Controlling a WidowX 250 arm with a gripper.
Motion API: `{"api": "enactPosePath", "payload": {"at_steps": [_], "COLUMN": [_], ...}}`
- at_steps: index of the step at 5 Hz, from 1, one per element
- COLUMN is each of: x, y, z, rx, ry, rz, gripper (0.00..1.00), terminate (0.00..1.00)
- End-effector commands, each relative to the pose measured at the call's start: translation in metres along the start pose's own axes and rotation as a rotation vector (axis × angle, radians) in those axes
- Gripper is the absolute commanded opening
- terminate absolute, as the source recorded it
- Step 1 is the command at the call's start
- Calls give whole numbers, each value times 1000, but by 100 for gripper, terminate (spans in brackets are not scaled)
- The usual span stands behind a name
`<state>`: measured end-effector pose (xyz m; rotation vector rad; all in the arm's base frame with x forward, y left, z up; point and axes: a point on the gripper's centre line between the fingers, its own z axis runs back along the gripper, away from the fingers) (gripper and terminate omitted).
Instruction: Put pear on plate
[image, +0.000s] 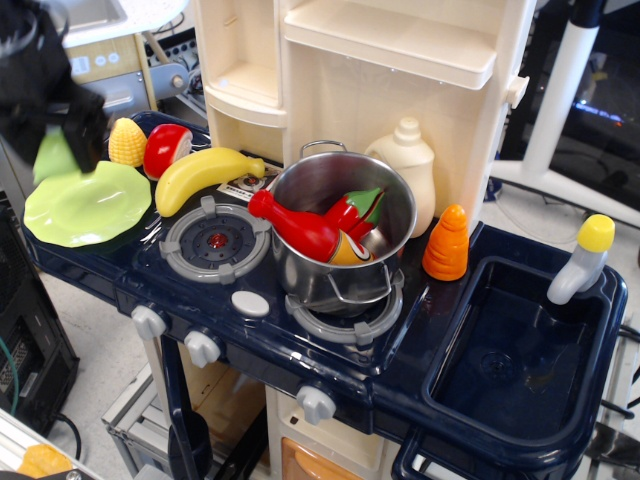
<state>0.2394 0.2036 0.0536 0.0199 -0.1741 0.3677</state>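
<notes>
The black gripper (58, 140) is at the far left, just above the back edge of the lime plate (95, 210). It is shut on the light-green pear (54, 155), whose lower part shows between the fingers. The pear hangs over the plate's far left rim, close to it; I cannot tell whether it touches. The plate lies flat on the left end of the dark blue toy stove counter.
Behind the plate are a yellow corn (127, 142) and a red fruit (166, 148); a banana (205, 175) is to its right. A grey burner (215, 243) sits mid-left. A steel pot (345, 235) holds red toys. An orange carrot (446, 243), cream bottle (408, 160) and sink (520, 350) are right.
</notes>
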Motion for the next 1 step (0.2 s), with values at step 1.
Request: {"api": "enactPosePath", "payload": {"at_steps": [1], "x": [9], "y": [-21], "z": [2], "rx": [-1], "ry": [-40], "rz": [3], "gripper": [0], "terminate": [100]}}
